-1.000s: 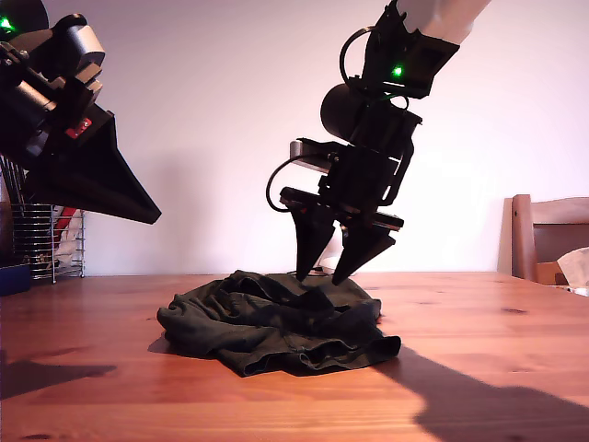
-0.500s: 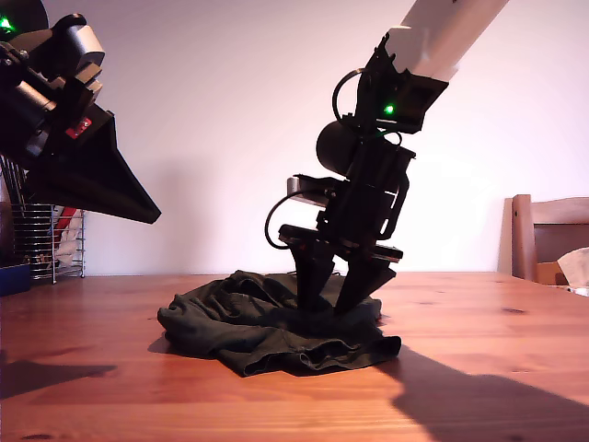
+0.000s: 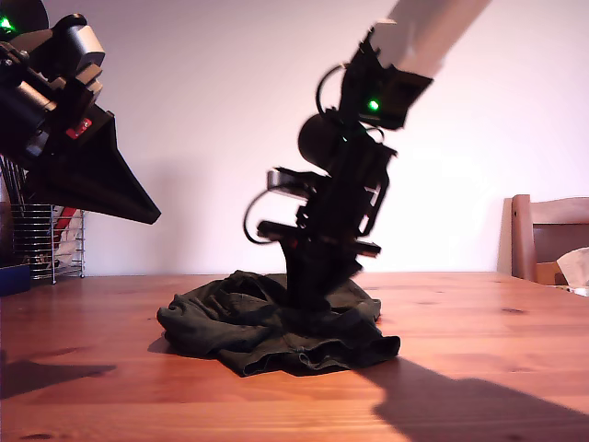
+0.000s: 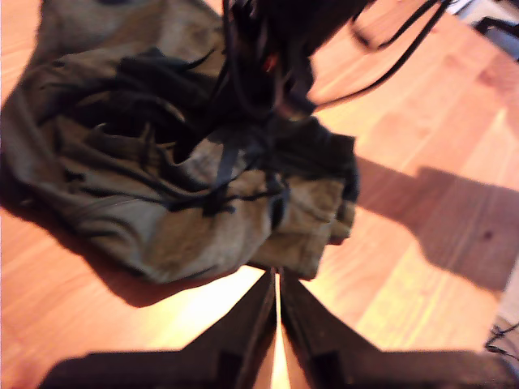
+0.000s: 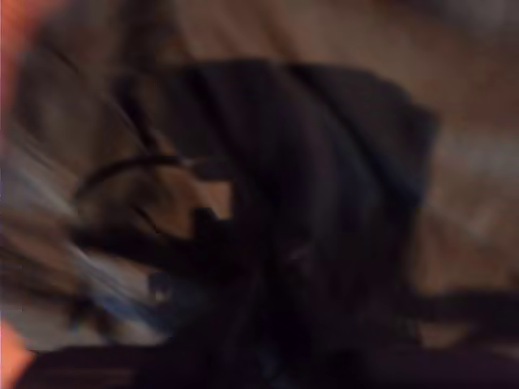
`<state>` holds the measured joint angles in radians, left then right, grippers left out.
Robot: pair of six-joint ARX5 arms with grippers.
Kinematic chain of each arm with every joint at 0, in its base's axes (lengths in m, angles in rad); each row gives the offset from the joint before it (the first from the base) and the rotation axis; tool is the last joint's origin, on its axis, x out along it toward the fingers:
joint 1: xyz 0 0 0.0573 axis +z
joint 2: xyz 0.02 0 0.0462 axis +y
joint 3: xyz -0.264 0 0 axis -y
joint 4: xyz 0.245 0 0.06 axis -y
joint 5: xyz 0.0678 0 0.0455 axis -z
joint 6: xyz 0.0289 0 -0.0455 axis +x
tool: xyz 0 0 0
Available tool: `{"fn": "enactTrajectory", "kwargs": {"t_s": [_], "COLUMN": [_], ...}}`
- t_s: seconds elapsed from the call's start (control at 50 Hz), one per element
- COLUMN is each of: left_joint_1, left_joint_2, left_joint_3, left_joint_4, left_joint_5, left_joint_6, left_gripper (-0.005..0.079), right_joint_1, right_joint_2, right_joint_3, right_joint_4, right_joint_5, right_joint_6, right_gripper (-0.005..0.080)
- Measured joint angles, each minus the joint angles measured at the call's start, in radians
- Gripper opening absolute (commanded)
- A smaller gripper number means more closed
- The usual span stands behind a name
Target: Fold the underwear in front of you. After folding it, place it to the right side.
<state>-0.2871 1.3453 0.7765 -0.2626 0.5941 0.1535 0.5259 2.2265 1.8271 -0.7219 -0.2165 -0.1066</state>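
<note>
The underwear lies crumpled in a dark olive heap on the wooden table, near the middle of the exterior view. My second gripper stands steeply down into the heap's top, its fingers drawn together in the cloth. The second wrist view is motion-blurred and shows dark cloth. My first gripper hangs high at the exterior view's left, shut and empty, apart from the garment. Its wrist view looks down on the underwear, with the closed fingertips over bare table and the other arm above the heap.
A wire rack and a blue object stand at the back on the exterior view's left. A wooden chair and something white are at that view's right edge. The arm's shadow lies on the table.
My second gripper came down from just above the heap into the cloth, its open fingers drew together, and the arm leaned toward the exterior view's left. The first arm stayed still.
</note>
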Motion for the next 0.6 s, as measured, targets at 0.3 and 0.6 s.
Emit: {"fn": "enactTrajectory", "kwargs": {"t_s": [0.3, 0.6], "left_joint_1": [0.000, 0.000], "left_joint_2": [0.000, 0.000], "left_joint_3": [0.000, 0.000], "left_joint_4": [0.001, 0.108], "left_joint_5": [-0.030, -0.072], "left_joint_6": [0.006, 0.048], "left_gripper": [-0.0023, -0.0023], "right_joint_1": [0.000, 0.000], "right_joint_2": [0.000, 0.000], "right_joint_3": [0.262, 0.375], "right_joint_4": [-0.175, -0.348], "right_joint_5": [0.045, 0.051], "right_joint_6": [-0.026, -0.026], "right_gripper": [-0.0013, -0.0013]}}
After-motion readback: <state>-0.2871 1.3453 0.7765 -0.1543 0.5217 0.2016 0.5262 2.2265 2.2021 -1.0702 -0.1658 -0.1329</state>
